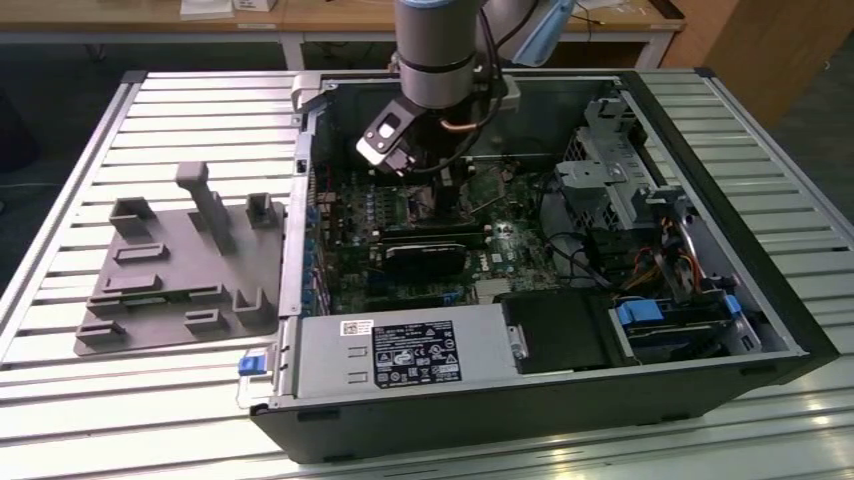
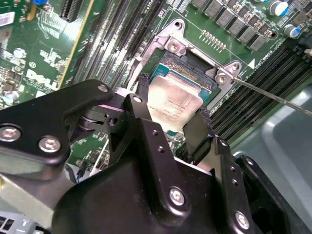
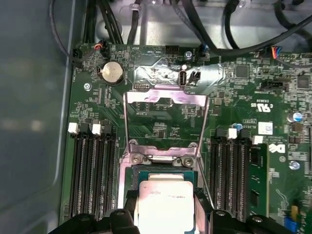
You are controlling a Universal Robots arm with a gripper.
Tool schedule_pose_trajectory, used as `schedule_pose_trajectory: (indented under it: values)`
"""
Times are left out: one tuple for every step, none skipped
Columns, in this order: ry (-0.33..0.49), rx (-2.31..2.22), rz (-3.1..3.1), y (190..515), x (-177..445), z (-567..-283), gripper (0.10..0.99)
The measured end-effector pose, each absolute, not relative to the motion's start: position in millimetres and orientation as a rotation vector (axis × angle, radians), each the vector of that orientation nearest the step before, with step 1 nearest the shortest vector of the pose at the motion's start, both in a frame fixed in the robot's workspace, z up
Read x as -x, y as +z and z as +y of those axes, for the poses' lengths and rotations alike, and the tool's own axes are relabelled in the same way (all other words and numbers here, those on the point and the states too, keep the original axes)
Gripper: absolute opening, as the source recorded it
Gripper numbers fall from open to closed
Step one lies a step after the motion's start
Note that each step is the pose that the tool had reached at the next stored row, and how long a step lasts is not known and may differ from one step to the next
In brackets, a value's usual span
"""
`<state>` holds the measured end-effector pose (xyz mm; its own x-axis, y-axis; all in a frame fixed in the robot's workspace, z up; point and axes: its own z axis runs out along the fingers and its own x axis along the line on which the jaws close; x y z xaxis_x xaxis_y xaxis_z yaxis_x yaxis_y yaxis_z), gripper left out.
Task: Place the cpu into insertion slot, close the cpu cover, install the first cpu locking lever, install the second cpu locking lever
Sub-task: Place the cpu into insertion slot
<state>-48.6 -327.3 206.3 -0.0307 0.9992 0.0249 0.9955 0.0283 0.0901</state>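
My gripper (image 2: 173, 102) is shut on the cpu (image 2: 178, 95), a pale silver square chip held by two opposite edges between black fingers (image 2: 197, 129). The chip sits directly over the insertion slot (image 2: 195, 73) on the green motherboard; I cannot tell whether it touches the slot. In the first wrist view the cpu (image 3: 165, 207) is in the gripper (image 3: 165, 197), and the cpu cover (image 3: 168, 94), a silver frame with a window, is swung open beyond the slot. A thin locking lever (image 2: 273, 95) sticks out beside the slot. In the exterior view the gripper (image 1: 430, 178) reaches down inside the open computer case.
Memory slots (image 3: 92, 170) flank the slot on both sides, one with a green module (image 3: 256, 175). In the case, a black block (image 1: 427, 255) lies near the arm, with a power supply (image 1: 400, 355) and drive cage (image 1: 627, 170). A grey fixture tray (image 1: 174, 270) lies at the exterior view's left.
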Motion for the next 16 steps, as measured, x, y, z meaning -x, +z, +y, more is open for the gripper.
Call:
schedule_pose_trajectory:
  values:
    - [0.127,-2.155,2.22,205.2,48.9,-326.8,0.537]
    - [0.127,-2.155,2.22,204.1,49.4,-326.3,0.537]
    - [0.127,-2.155,2.22,203.2,49.9,-325.9,0.537]
    - [0.127,-2.155,2.22,202.3,50.4,-325.5,0.537]
    - [0.127,-2.156,2.22,201.5,50.8,-325.3,0.537]
    - [0.127,-2.156,2.219,200.5,51.2,-324.9,0.537]
    - [0.127,-2.157,2.218,199.3,51.4,-324.6,0.537]
    - [0.127,-2.158,2.217,198.2,51.4,-324.4,0.537]
    - [0.127,-2.159,2.217,197.6,51.4,-324.4,0.537]
    - [0.127,-2.159,2.216,197.2,51.4,-324.4,0.537]
    - [0.127,-2.161,2.214,197.0,51.4,-324.4,0.537]
    - [0.126,-2.161,2.214,197.0,51.5,-324.4,0.537]
    - [0.126,-2.161,2.214,197.0,51.5,-324.4,0.537]
    - [0.127,-2.161,2.214,197.0,51.4,-324.4,0.537]
    - [0.127,-2.161,2.214,197.0,51.4,-324.4,0.537]
    - [0.127,-2.161,2.214,196.9,51.4,-324.4,0.537]
